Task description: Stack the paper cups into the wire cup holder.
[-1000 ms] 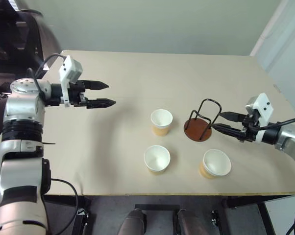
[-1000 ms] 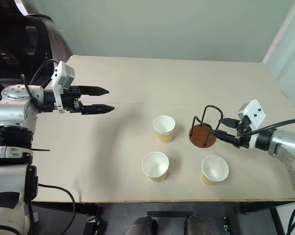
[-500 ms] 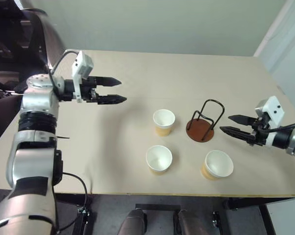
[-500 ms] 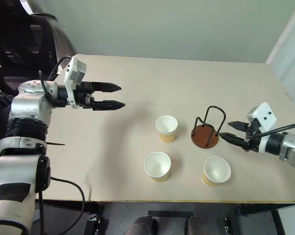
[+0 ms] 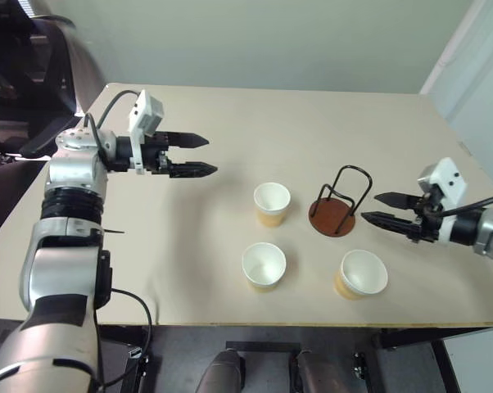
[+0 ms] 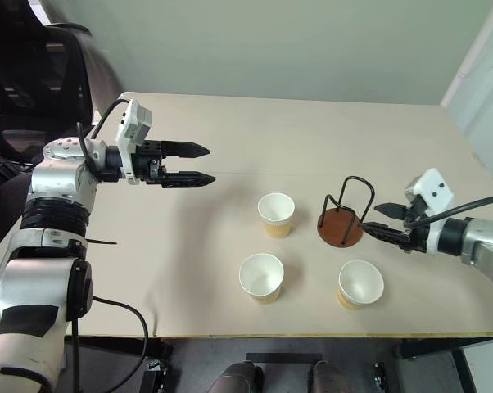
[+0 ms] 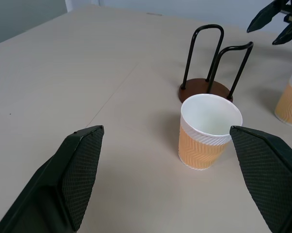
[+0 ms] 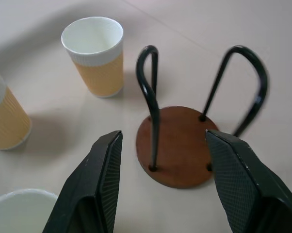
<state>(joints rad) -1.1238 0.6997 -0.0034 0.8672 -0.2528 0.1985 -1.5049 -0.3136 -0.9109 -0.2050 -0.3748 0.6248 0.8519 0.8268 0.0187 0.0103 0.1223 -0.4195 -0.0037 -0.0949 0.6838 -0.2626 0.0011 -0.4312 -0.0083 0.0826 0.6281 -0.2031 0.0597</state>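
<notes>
approach step: left gripper (image 5: 204,155) spread, empty, nearest paper cup (image 5: 272,203) at its 4 o'clock; right gripper (image 5: 376,208) spread, at 3 o'clock of wire cup holder (image 5: 338,206); next, judged: grasp the wire cup holder

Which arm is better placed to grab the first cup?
Left, probably: the left gripper is open and aimed at the far cup; the right gripper faces the wire cup holder.

On the bench (image 5: 230,106), the wire cup holder (image 5: 337,206) stands just right of the far paper cup (image 5: 272,203). Two more cups sit nearer the front edge: one (image 5: 264,265) left, one (image 5: 361,274) right, all upright and apart.
</notes>
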